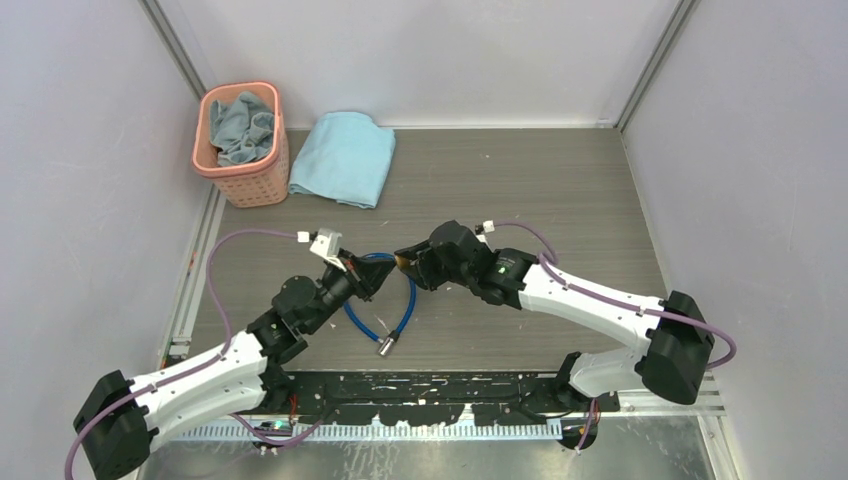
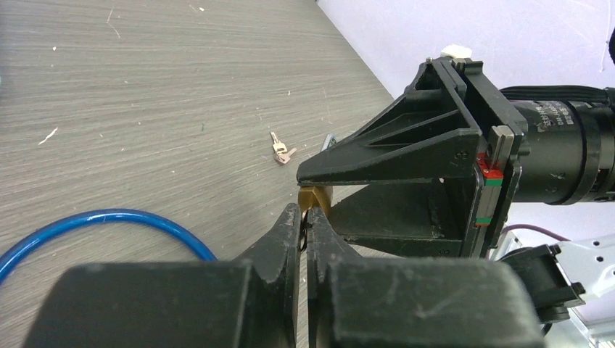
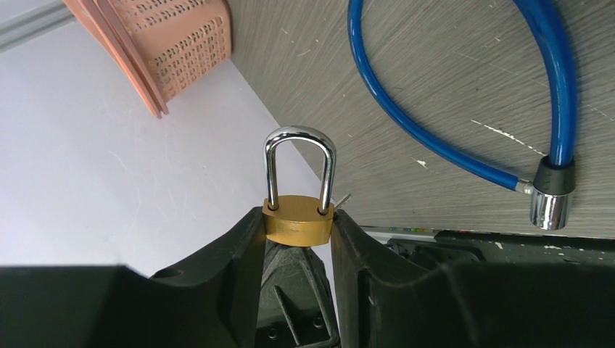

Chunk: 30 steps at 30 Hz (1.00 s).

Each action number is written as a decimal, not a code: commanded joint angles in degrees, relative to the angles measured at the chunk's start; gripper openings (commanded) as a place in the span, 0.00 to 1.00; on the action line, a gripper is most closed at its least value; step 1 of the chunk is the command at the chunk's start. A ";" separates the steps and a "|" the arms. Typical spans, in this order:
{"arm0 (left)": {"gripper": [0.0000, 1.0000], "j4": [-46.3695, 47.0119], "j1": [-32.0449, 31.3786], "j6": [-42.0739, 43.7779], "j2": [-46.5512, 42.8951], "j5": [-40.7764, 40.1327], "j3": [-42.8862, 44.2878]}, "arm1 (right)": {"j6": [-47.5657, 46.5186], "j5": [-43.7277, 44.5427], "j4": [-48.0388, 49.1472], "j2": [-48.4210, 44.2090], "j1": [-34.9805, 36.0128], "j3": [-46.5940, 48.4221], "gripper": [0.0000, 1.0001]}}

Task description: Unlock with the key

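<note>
My right gripper point(image 3: 298, 217) is shut on the small brass padlock point(image 3: 297, 226), pinching its body from both sides with the silver shackle point(image 3: 300, 138) pointing away. My left gripper point(image 2: 303, 214) is shut, and its tips touch the padlock's underside point(image 2: 316, 196). A thin dark sliver of the key point(image 2: 302, 241) is pinched between them. A thin silver tip point(image 3: 342, 198) pokes out beside the padlock's right edge; I cannot tell what it belongs to. Both grippers meet above the table's middle point(image 1: 398, 264).
Another small key point(image 2: 281, 151) lies on the wooden table beyond the grippers. The blue cable point(image 1: 398, 312) loops under the grippers, its silver end point(image 3: 548, 210) nearer the front. A pink basket point(image 1: 243, 150) and a light blue cloth point(image 1: 345, 158) sit at the back left.
</note>
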 commanded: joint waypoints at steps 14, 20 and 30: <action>0.00 6.61 -0.58 4.73 -5.75 0.99 -5.60 | 0.07 -2.09 4.39 1.47 2.57 -0.15 0.01; 0.00 7.10 -0.64 7.50 -5.88 1.39 -5.74 | 0.02 -1.82 3.18 1.84 2.62 0.69 0.01; 0.00 12.35 -1.33 13.01 -5.26 2.59 -7.50 | -0.63 -1.73 0.76 2.36 2.57 1.80 0.01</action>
